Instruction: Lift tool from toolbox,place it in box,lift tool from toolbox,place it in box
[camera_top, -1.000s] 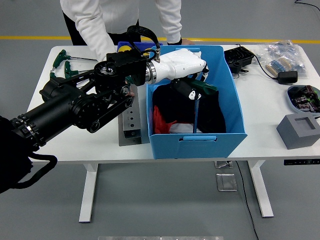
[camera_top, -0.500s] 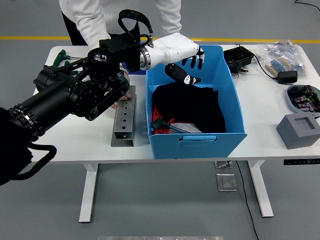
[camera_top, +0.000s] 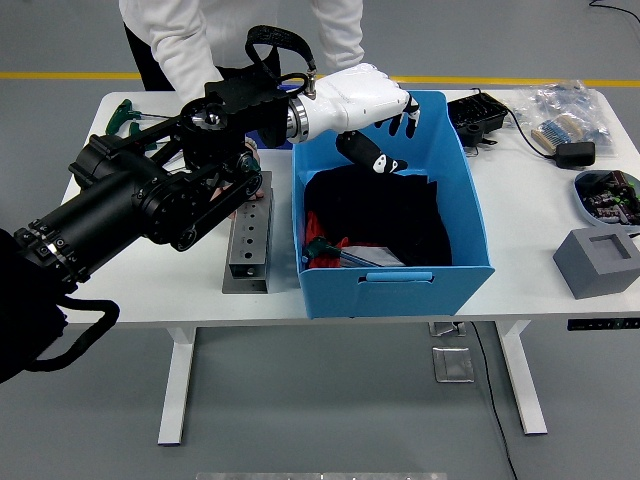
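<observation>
I am looking down on a white table (camera_top: 150, 285) standing on a grey floor with a yellow line running across behind it. The tool (camera_top: 322, 247), green-handled, lies at the bottom left of the blue box (camera_top: 400, 290), on top of black cloth and something red, touching no hand. My left hand (camera_top: 375, 110) hovers above the back of the box with its white palm shell up and its dark fingers (camera_top: 372, 156) hanging loose and spread, holding nothing. The black left arm (camera_top: 150, 200) runs in from the lower left across the table. Just left of the box, partly under the arm, sits a grey metal block (camera_top: 248, 245) with a row of holes, which I take for the tool holder. At the far left corner more green-handled tools (camera_top: 125, 118) lie on the table. A person in white sleeves (camera_top: 185, 55) stands at the far side, one hand (camera_top: 250, 152) reaching down behind my arm near the block; I cannot tell what it does. To the right of the box are a black case (camera_top: 477, 116), a black adapter (camera_top: 575, 153), a bag of parts (camera_top: 565, 108), a tray (camera_top: 607, 193) and a grey foam block (camera_top: 603, 260). My right arm is out of view.
</observation>
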